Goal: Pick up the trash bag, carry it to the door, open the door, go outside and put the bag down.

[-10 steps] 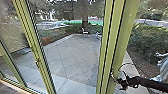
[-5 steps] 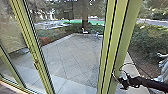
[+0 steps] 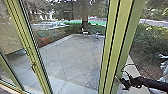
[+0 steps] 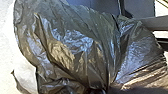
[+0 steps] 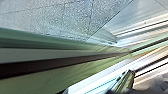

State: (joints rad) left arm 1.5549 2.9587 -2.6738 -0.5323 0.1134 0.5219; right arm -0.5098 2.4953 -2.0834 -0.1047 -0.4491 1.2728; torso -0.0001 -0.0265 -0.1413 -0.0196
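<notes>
Trash bag (image 4: 72, 47) bulges close by the left claw.

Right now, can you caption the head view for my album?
A dark robot arm at a green frame, a paved yard outside.

Bright daylight, glare on trash bag (image 4: 75, 41)

Dark trash bag (image 4: 75, 45) close up on my left wrist feed, green-framed door (image 3: 125, 50) on my head feed.
I see the bag bulging, glossy, deeply creased; the door stands upright, how far open I can't tell.
</notes>
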